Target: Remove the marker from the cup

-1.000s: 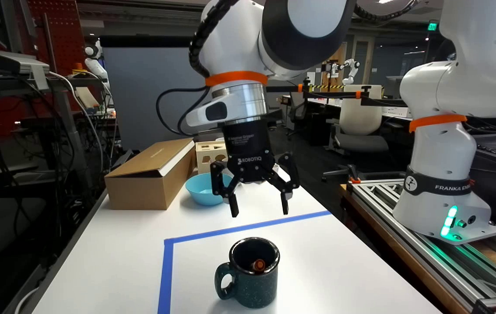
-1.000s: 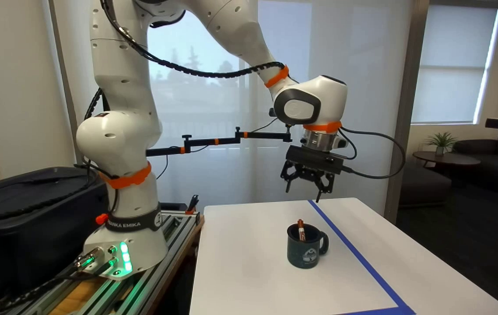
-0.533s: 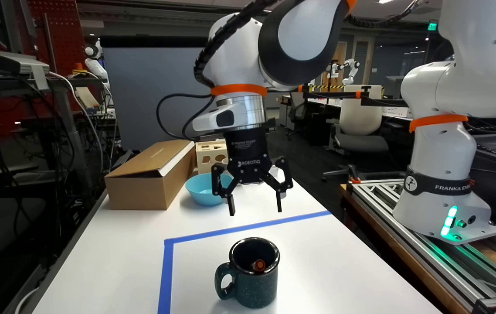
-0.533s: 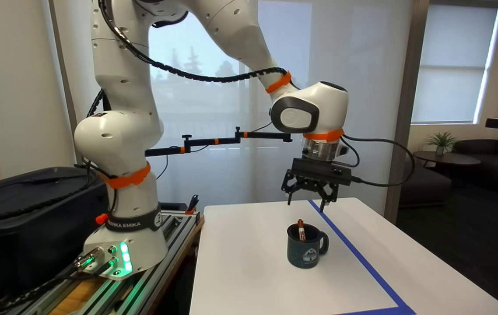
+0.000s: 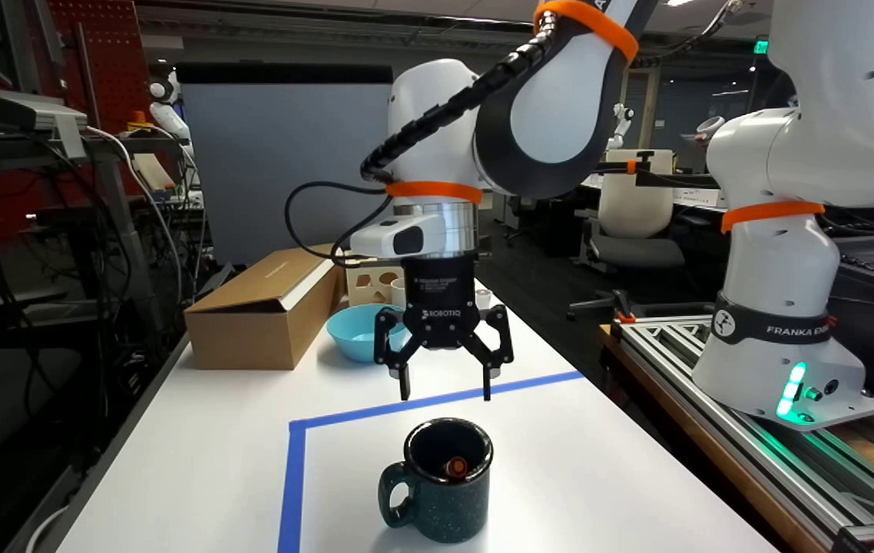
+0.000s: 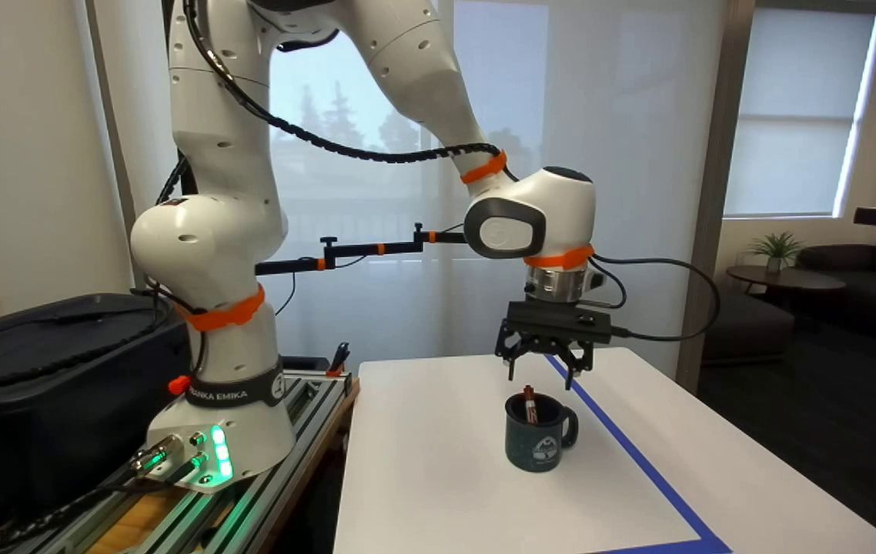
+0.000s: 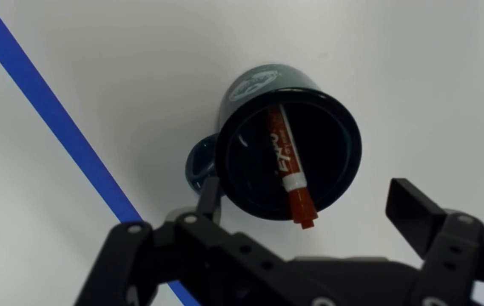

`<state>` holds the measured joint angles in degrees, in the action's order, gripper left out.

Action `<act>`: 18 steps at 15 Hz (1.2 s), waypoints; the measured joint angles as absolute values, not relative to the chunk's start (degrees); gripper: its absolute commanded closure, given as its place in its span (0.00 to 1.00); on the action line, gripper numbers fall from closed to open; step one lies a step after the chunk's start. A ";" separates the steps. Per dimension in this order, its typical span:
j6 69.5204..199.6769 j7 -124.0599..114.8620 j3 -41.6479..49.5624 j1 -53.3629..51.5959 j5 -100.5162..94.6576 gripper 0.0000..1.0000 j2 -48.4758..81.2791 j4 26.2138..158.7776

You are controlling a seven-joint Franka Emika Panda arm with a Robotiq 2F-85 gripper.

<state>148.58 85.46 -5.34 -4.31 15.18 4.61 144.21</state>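
on white tabletop [image 6: 426, 469], the marker [image 7: 288, 159] leans in the cup [image 6: 532, 442], below gripper [image 5: 445, 398].

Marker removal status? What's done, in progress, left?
Done: looks like only setup; the gripper is open. In hand: poised for a grasp, it seems; it hangs higher than the cup, touching neither cup nor marker. Left: probably grasping, lifting and clearing, since the marker leans inside the cup, top end poking out.

Cardboard box [image 5: 241, 338], light-blue bowl [image 5: 349, 338], blue tape [image 5: 293, 484]
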 measured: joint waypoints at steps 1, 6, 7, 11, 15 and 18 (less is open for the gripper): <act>148.57 85.46 -5.36 -4.29 15.18 0.00 4.74 144.21; 150.05 85.49 -6.75 -4.29 15.25 0.00 7.15 144.22; 151.13 85.57 -7.14 -4.27 15.25 0.00 7.85 144.23; 155.30 86.75 -9.12 -3.48 15.37 0.26 10.28 144.22; 157.42 89.52 -12.02 -1.39 17.38 0.54 11.73 144.19; 158.18 91.37 -13.95 0.05 19.07 0.64 12.22 144.15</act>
<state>158.18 91.37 -13.95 0.05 19.07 12.22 144.15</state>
